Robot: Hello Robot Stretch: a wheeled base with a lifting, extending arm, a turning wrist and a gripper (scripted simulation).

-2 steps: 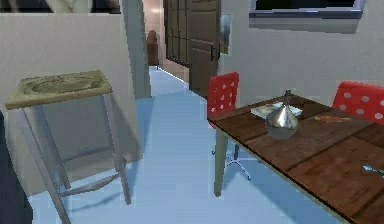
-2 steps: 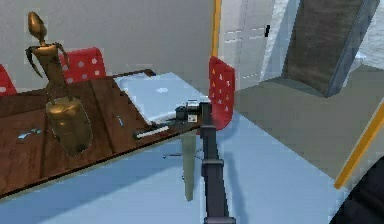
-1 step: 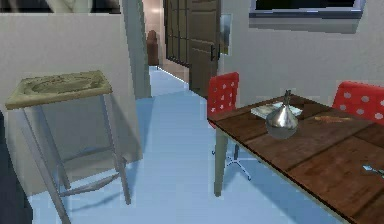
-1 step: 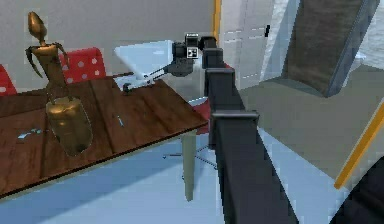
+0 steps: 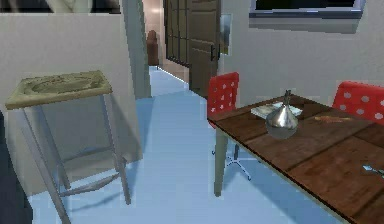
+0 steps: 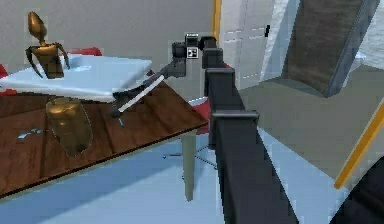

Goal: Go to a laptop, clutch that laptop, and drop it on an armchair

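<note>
A flat pale slab (image 6: pixel 95 75), laptop-like in shape, is held up by the gripper above the dark wooden table (image 6: pixel 150 125) in the arm side view. The arm's dark bar (image 6: pixel 235 140) rises from the bottom edge and ends at two white marker squares (image 6: pixel 190 47). Left of them the gripper (image 6: pixel 125 102) slants down over the table at the slab's near right corner.
A bronze figurine (image 6: pixel 45 50) and a brown jar (image 6: pixel 68 125) stand on the table, red chairs (image 6: pixel 90 50) behind. A white door (image 6: pixel 245 40) lies beyond. The forward view has a tall stool (image 5: pixel 65 90), the table (image 5: pixel 310 150) with a metal pot (image 5: pixel 285 115), red dotted chairs (image 5: pixel 222 95) and a hallway (image 5: pixel 165 80).
</note>
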